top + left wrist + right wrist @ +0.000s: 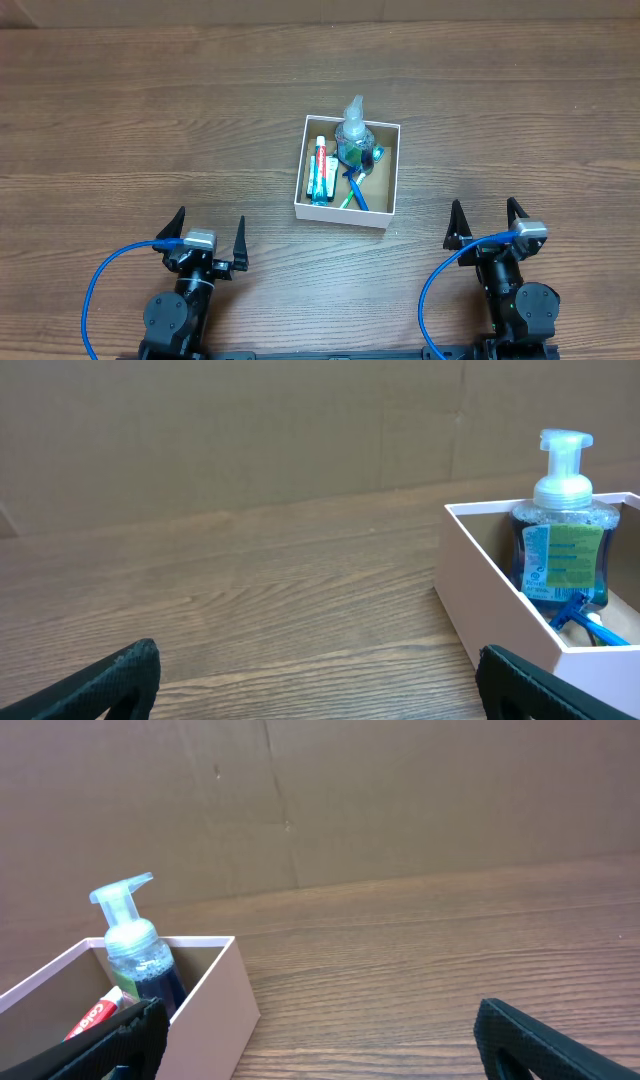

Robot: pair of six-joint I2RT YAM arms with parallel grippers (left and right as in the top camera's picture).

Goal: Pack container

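Note:
The container (pixel 384 170), a shallow square box with white walls and a brown inside, sits on the table at centre. In it stand a clear pump bottle (pixel 352 135), a toothpaste tube (pixel 320 168) and a blue-handled razor or toothbrush (pixel 355 190). The left wrist view shows the box (pixel 480 600) with the bottle (pixel 562 530) at right. The right wrist view shows the box (pixel 215 1005) with the bottle (pixel 135 950) at left. My left gripper (pixel 208 235) (pixel 320 680) is open and empty, near the front left. My right gripper (pixel 488 222) (pixel 320 1035) is open and empty, near the front right.
The wooden table (pixel 150 130) stretches round the box. A brown cardboard wall (pixel 250 430) stands behind the table's far edge. Blue cables (pixel 100 290) loop beside each arm base.

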